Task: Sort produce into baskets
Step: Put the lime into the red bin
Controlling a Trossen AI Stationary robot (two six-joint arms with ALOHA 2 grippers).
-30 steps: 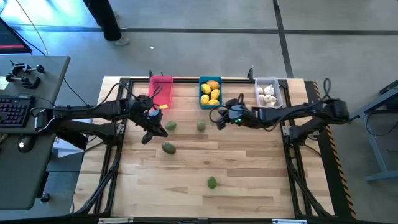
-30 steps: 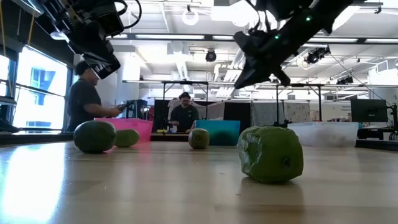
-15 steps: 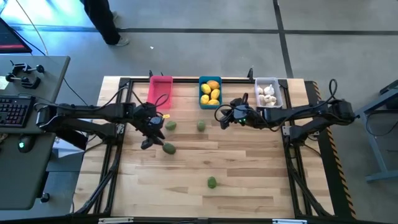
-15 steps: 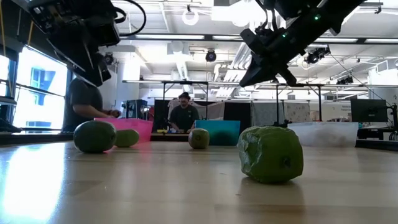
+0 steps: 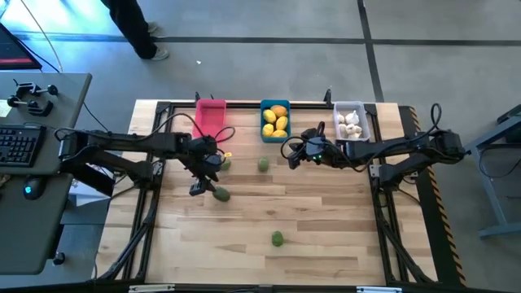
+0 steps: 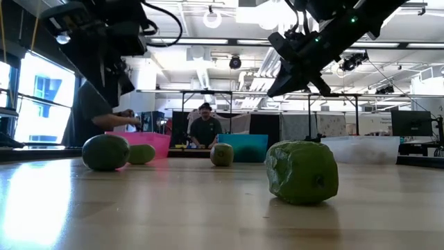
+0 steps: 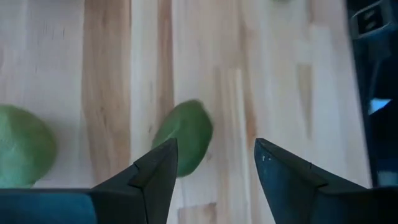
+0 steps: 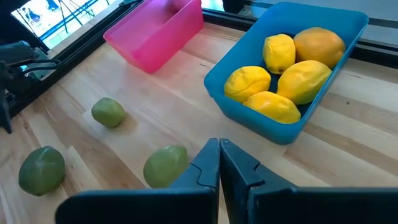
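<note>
While spread above 1 green fruit (image 5: 221, 194), left pincer (image 7: 211, 171) released; right pincer (image 8: 219, 163) clenched, empty.

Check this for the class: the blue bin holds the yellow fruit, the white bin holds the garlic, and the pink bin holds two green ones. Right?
One thing is wrong: the pink bin is empty, as the right wrist view shows. The green ones lie on the table. The blue bin and white bin are as stated.
</note>
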